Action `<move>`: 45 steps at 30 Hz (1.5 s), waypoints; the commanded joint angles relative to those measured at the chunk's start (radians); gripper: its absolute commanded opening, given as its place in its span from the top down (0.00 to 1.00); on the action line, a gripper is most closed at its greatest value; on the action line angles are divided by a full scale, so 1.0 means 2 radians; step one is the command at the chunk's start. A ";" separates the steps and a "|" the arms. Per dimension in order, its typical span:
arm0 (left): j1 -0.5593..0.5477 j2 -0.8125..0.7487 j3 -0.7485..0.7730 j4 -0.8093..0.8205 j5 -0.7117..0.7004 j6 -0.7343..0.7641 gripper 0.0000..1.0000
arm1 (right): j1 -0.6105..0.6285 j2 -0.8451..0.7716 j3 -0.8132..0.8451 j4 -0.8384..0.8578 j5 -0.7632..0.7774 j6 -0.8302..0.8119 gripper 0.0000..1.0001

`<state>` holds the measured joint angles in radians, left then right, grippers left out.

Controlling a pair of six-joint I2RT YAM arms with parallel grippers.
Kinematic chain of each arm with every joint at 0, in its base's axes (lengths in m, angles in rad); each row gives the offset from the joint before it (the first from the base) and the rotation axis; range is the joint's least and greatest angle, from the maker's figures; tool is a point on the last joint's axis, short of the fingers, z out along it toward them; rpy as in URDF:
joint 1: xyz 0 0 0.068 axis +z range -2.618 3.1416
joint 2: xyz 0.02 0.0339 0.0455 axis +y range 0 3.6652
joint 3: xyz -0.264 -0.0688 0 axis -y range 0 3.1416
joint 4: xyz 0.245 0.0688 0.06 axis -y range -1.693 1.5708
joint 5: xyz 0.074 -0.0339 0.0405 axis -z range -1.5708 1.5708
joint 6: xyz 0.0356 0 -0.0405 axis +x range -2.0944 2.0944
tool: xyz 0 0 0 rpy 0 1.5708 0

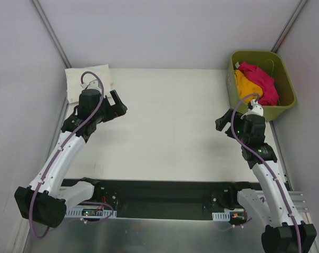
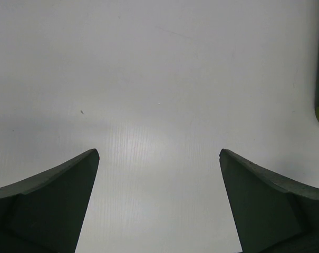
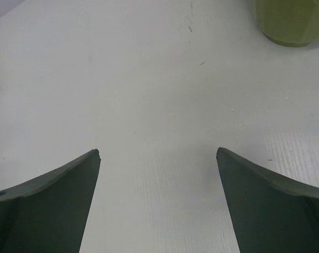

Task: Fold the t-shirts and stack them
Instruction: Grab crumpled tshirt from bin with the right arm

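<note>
arm bases (image 1: 40, 205) sit nearest in top view. left gripper (image 1: 120, 102) is spread wide and empty, beside the folded white t-shirt (image 1: 88, 79) at the far-left corner. right gripper (image 1: 222, 120) is released and empty, near the olive-green bin (image 1: 286, 87) holding the magenta t-shirt (image 1: 262, 79) and orange-yellow t-shirt (image 1: 245, 87).
left wrist: fingers (image 2: 48, 205) apart over bare table (image 2: 159, 79).
right wrist: likewise, bin corner ahead.
judged: one shirt done. next move calls for reaching into the bin and pulling out one shirt.

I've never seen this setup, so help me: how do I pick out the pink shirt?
At the far right corner of the table stands an olive-green bin. Two crumpled shirts lie inside; the magenta-pink shirt lies on the right, beside the orange-yellow shirt.
</note>
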<state>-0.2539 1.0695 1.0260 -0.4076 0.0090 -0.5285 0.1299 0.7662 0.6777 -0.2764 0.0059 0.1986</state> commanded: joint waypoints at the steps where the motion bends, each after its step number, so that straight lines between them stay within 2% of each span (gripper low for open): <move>1: 0.003 -0.024 0.010 -0.005 -0.030 0.019 0.01 | 0.004 -0.007 0.013 0.023 -0.009 0.002 0.03; 10: 0.003 -0.029 0.006 -0.014 -0.054 0.037 0.01 | 0.004 0.036 0.096 -0.003 -0.011 -0.024 0.03; 13: 0.003 -0.028 0.006 -0.015 -0.061 0.041 0.01 | 0.003 0.068 0.140 -0.022 0.034 -0.042 0.03; 16: 0.003 -0.025 0.006 -0.015 -0.067 0.042 0.01 | -0.010 0.118 0.209 -0.049 0.108 -0.051 0.03; 22: 0.003 0.000 0.015 -0.015 -0.076 0.048 0.01 | -0.125 0.264 0.364 -0.102 0.068 -0.048 0.03; 28: 0.004 0.026 0.029 -0.015 -0.081 0.050 0.01 | -0.165 0.440 0.531 -0.126 0.087 -0.094 0.03; 32: 0.004 0.045 0.043 -0.015 -0.077 0.053 0.01 | -0.195 0.596 0.674 -0.175 0.035 -0.085 0.03; 34: 0.004 0.052 0.047 -0.015 -0.078 0.052 0.01 | -0.210 0.638 0.735 -0.175 0.002 -0.072 0.03; 39: 0.005 0.068 0.058 -0.014 -0.083 0.065 0.01 | -0.233 0.736 0.782 -0.107 -0.079 -0.013 0.01; 43: 0.005 0.075 0.061 -0.014 -0.083 0.069 0.01 | -0.238 0.774 0.792 -0.073 -0.118 0.013 0.06; 45: 0.005 0.082 0.065 -0.014 -0.084 0.070 0.01 | -0.238 0.780 0.788 -0.061 -0.123 0.023 0.13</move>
<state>-0.2535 1.2140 1.1088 -0.4431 -0.1364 -0.4171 -0.3527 2.3219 2.2005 -0.4950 -0.1375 0.1635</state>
